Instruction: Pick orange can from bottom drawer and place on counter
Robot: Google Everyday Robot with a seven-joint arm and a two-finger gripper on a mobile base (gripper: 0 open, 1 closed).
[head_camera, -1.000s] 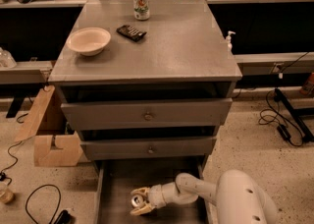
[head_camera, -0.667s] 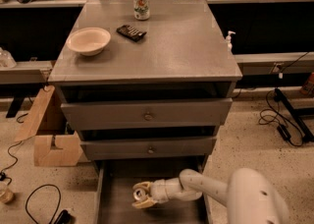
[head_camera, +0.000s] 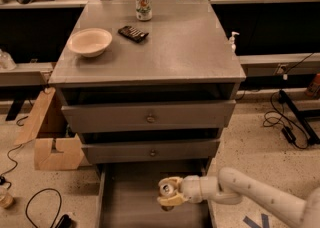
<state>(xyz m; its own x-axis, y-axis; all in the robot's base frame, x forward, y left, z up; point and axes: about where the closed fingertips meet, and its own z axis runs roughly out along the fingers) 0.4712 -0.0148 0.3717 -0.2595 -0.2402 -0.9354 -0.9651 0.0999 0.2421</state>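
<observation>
The gripper (head_camera: 169,196) seemingly clasps the orange can (head_camera: 165,188) above the bottom drawer (head_camera: 127,199)

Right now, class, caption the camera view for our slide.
Robot pincer grips small copper-orange metal can above open grey bottom drawer.

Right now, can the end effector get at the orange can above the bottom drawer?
Looks like yes: the end effector is closed around the orange can above the open bottom drawer, with nothing over it.
</observation>
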